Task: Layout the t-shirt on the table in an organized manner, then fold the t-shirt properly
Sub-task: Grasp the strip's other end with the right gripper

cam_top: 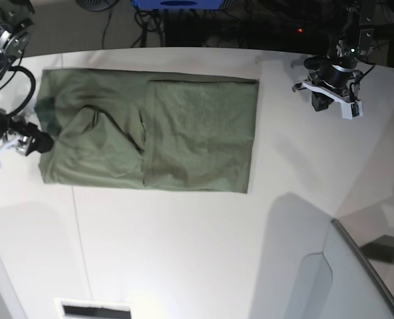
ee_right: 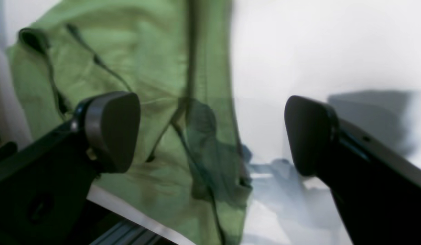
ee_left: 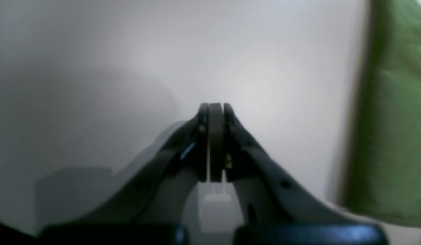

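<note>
The right gripper (cam_top: 30, 141), jaws wide apart and holding nothing, sits at the t-shirt (cam_top: 150, 133)'s left end. The shirt lies partly folded on the table (cam_top: 183, 252), long axis running left-right. The left gripper (cam_top: 333, 93), pressed together and empty, waits well apart to the right, so the right arm is nearer

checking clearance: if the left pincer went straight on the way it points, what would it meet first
Probably only bare table: the shut left pincer points over white surface, with the t-shirt off to one side. Depth is unclear.
</note>
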